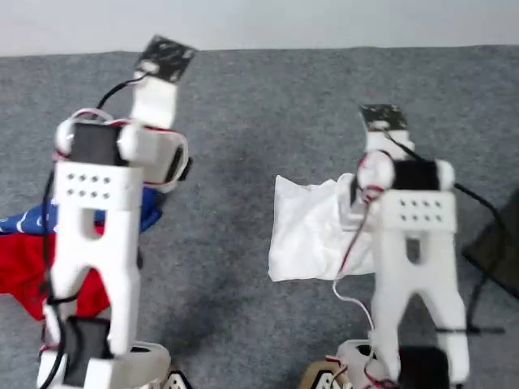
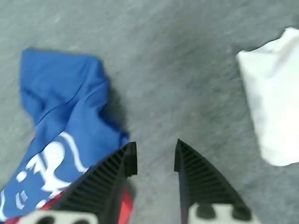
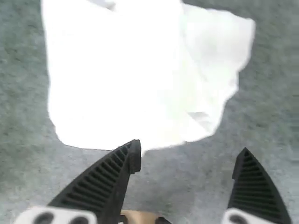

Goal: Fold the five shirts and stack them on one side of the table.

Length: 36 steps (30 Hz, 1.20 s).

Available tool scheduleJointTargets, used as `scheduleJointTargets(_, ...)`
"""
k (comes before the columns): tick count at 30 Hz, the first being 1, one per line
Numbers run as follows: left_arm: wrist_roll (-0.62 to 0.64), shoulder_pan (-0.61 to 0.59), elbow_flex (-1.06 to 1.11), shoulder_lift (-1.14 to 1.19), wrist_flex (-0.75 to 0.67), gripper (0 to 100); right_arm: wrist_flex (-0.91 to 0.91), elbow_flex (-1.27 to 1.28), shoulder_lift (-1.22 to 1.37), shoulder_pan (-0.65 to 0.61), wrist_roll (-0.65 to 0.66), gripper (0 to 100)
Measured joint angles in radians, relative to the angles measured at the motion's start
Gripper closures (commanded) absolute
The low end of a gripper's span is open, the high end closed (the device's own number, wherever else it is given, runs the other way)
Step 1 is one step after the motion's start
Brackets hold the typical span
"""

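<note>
1. My left gripper [image 2: 155,151] hangs over the grey table [image 2: 177,56]. Its two black jaws are a little way apart and hold nothing
2. My right gripper [image 3: 190,150] hangs over the table too. Its jaws are wide apart and hold nothing
3. The white shirt [image 3: 131,70] lies on the table right under my right gripper. It is folded into a bumpy, almost square shape with one corner poking out. In the high view it sits near the middle of the table, partly hidden by my right arm [image 1: 413,243]
4. The blue shirt [image 2: 65,116] lies crumpled just beside my left gripper. It has white marks printed on it. In the high view it is at the left edge of the table, partly behind my left arm [image 1: 97,211]
5. The red shirt [image 1: 24,271] lies at that same left edge, touching the blue shirt, on the side nearer my base
6. The white shirt is well apart from the two coloured ones, with bare table between them
7. The table top looks fuzzy, like carpet. A pale wall [image 1: 324,20] stands behind its far edge. A dark thing [image 1: 499,243] sits at the right edge, and I cannot tell what it is
</note>
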Motion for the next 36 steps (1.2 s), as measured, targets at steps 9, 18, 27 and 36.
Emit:
scheduleJointTargets(9,-0.058,-0.126,0.152,-0.098,0.0,86,0.0,-0.123,0.249,-0.133,-0.138,67.1)
scheduleJointTargets(18,-0.058,-0.127,0.17,-0.098,0.0,87,-0.003,-0.164,0.37,-0.198,-0.195,67.1)
scheduleJointTargets(27,-0.058,-0.127,0.17,-0.098,0.0,87,-0.032,-0.164,0.422,-0.12,-0.163,67.2)
scheduleJointTargets(36,-0.048,-0.118,0.229,-0.1,0.0,87,-0.032,-0.164,0.433,-0.087,-0.091,80.2)
